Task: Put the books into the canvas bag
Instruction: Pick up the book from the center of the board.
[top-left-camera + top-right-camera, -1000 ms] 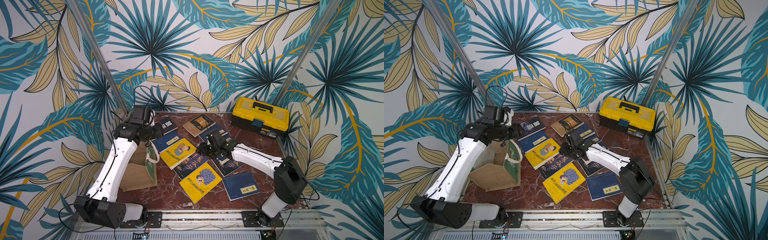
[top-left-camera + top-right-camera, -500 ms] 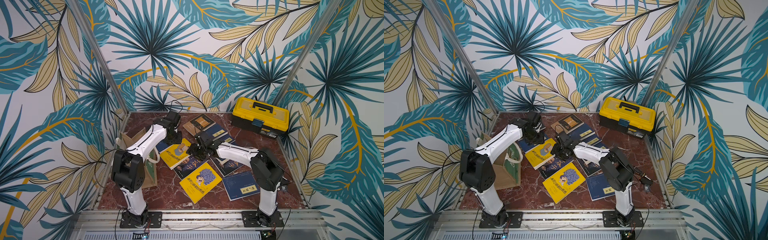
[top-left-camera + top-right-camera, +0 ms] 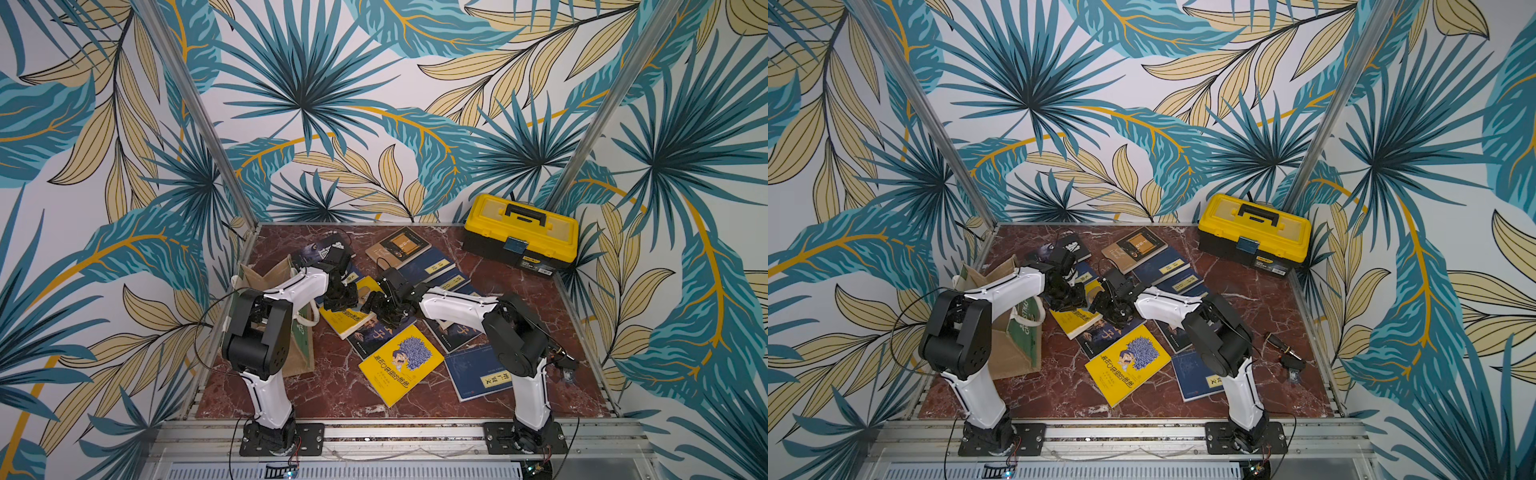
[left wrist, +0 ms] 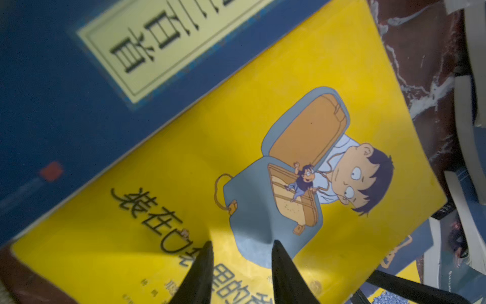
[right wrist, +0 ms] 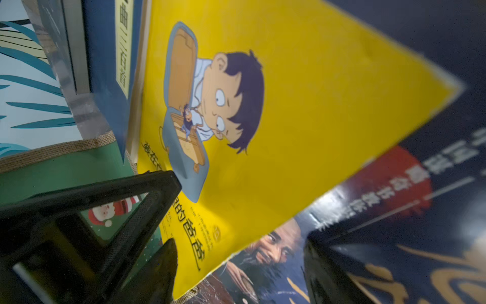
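The bag (image 3: 266, 277) stands upright at the left edge of the table (image 3: 332, 390), mouth open upward. Its coarse jute walls are stiff enough to hold a boxy shape, and its green printed side faces the books (image 3: 399, 365), likely so each can be carried straight across. Whether any book lies inside I cannot tell. Just beside it the left gripper (image 4: 242, 246) points down at a yellow book (image 3: 348, 323). Its two slim black fingers stand a narrow gap apart with nothing between them, tips at the glossy cover near the title. To me this looks like pinning the thin paperback so it will not skate on the polished marble. The cover shows a cartoon boy and a satchel and bows slightly. One edge meets a navy book (image 4: 52, 100), and a corner rests over a dark book (image 5: 276, 252) with a bearded face. From the other side the right gripper (image 5: 239, 244) has its jaws wide, astride the yellow book's near corner and gripping nothing, I judge to catch that raised edge. Further right the remaining paperbacks lie flat and overlapping, soft-cornered. A hard plastic toolbox (image 3: 521, 235) sits at the far right corner.
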Controlling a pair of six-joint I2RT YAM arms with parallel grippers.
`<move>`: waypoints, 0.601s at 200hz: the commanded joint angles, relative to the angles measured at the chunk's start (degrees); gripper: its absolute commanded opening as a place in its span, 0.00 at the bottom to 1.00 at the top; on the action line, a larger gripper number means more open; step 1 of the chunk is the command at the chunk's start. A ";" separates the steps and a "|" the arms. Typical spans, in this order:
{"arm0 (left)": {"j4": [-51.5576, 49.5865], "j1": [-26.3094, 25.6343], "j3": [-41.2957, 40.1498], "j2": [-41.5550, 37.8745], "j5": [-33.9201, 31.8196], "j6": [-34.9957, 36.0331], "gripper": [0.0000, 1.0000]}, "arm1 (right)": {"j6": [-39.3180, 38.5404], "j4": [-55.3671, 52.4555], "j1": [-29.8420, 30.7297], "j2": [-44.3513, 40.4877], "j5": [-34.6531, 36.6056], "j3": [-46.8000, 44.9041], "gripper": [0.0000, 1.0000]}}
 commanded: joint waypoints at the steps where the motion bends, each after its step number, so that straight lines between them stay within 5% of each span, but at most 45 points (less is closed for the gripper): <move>1: 4.87 0.03 -3.05 1.23 3.87 -1.67 0.38 | 3.60 3.33 -0.01 2.13 -0.57 0.78 0.76; 47: 8.02 0.10 -5.54 1.22 7.58 -2.82 0.37 | 9.13 7.81 -0.15 3.90 -0.05 1.31 0.74; 120: 8.68 0.05 -6.80 0.16 9.79 -2.12 0.35 | 7.81 12.71 -0.28 -1.14 8.80 -2.94 0.37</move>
